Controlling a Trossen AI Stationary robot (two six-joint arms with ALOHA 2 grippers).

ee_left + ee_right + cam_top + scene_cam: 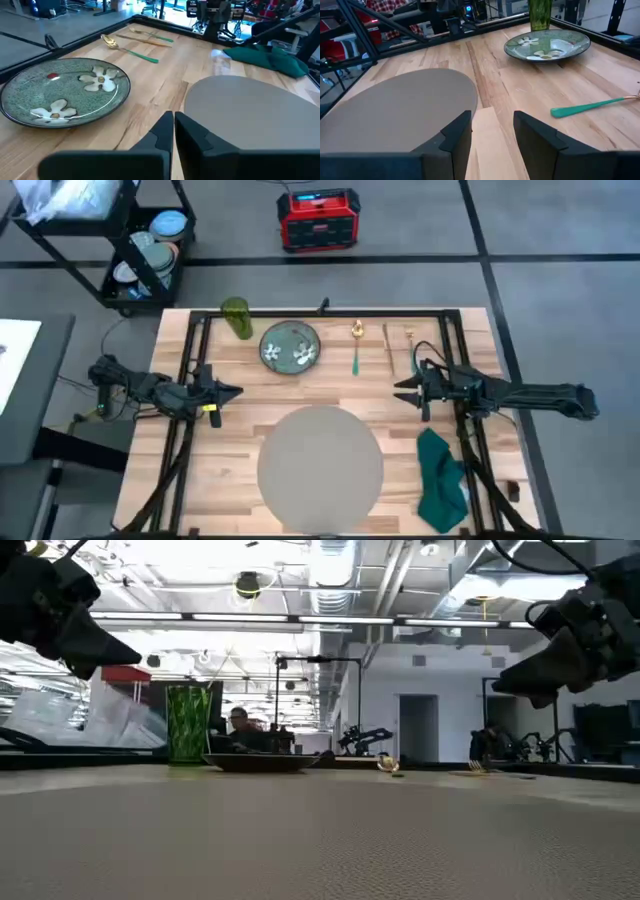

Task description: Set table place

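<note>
The round grey-beige placemat (320, 468) lies flat on the wooden table (250, 395) near its front edge, also seen in the left wrist view (250, 107) and right wrist view (400, 107). The green floral plate (290, 346) sits behind it toward the far edge. My left gripper (236, 391) hovers shut above the table left of the placemat (173, 131). My right gripper (398, 389) hovers open above the table right of the placemat (492, 130), nothing between its fingers.
A green glass (236, 318) stands at the far left of the plate. A gold spoon with a green handle (355, 348) and other cutlery (388, 345) lie at the far right. A dark green napkin (440, 480) lies crumpled right of the placemat. A black cart (140, 250) stands beyond the table.
</note>
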